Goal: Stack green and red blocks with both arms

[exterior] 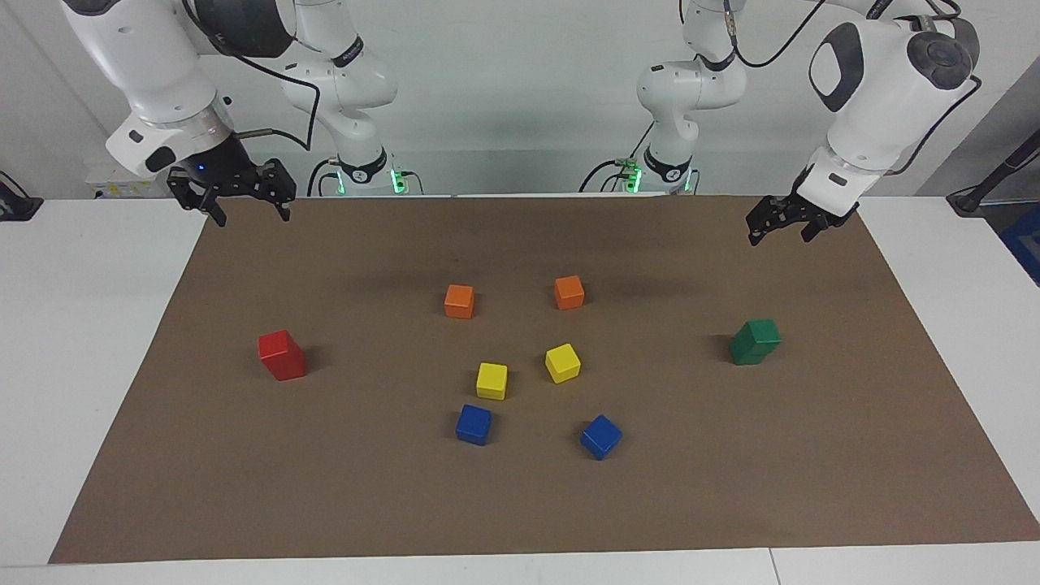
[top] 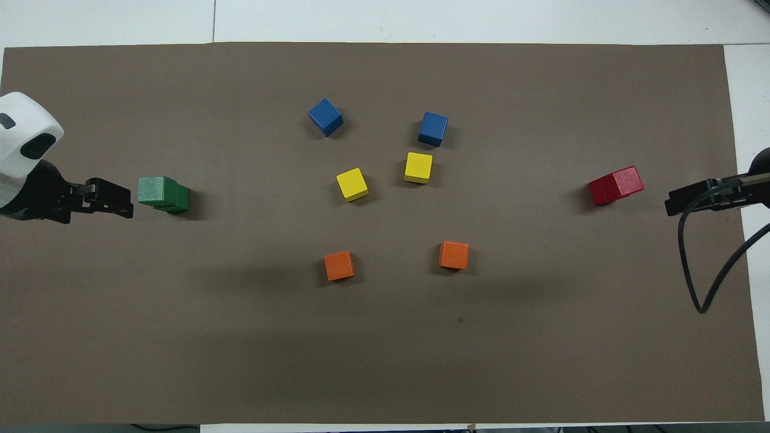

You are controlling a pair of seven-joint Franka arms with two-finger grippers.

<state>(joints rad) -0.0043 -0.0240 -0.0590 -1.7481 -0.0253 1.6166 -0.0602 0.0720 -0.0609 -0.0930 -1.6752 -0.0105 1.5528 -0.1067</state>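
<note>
Green blocks (exterior: 755, 341) sit stacked, red blocks (exterior: 282, 355) stacked too; left gripper (exterior: 786, 224) and right gripper (exterior: 242, 205) hang above the mat's (exterior: 520, 504) short edges, both with jaws spread, holding nothing.

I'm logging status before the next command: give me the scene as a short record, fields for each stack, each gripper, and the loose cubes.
green stack: two green cubes, one on the other, top one skewed, toward the left arm's end of the mat
red stack: two red cubes, one on the other, toward the right arm's end
left gripper: open, empty, raised over the mat's edge
right gripper: open, empty, raised over the mat's edge
loose cubes: two orange, two yellow, two blue, mid-mat, orange nearest the robots
task state: both stacks appear built
</note>
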